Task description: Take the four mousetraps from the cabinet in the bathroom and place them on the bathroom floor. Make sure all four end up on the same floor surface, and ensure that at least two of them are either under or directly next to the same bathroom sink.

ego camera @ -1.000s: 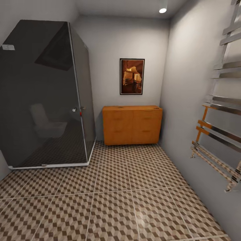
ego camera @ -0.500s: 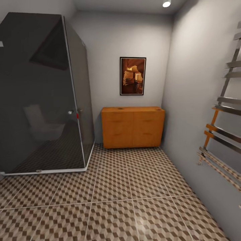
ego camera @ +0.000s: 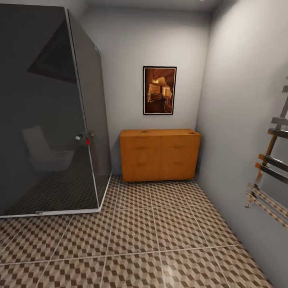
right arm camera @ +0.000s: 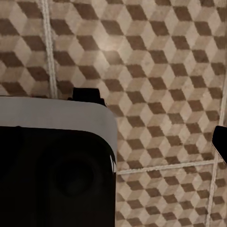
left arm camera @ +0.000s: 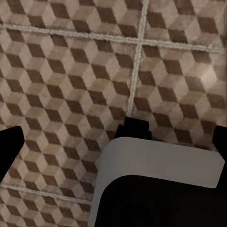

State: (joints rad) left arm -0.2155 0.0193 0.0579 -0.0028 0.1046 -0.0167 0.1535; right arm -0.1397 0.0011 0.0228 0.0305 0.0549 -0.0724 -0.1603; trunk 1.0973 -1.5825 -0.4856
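The camera has advanced: the cabinet [ego camera: 160, 155] now sits larger at frame centre, beyond the bathroom floor [ego camera: 152, 240]; shower enclosure [ego camera: 48, 120] at left. Both jaws look open and empty.

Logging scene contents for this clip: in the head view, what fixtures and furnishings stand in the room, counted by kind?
Orange-brown wooden cabinet: 1
Dark glass shower enclosure: 1
Framed picture on the back wall: 1
Metal towel rack on the right wall: 1
Total: 4
All stand on or above the cube-patterned bathroom floor; small marks on the cabinet top are too small to identify.
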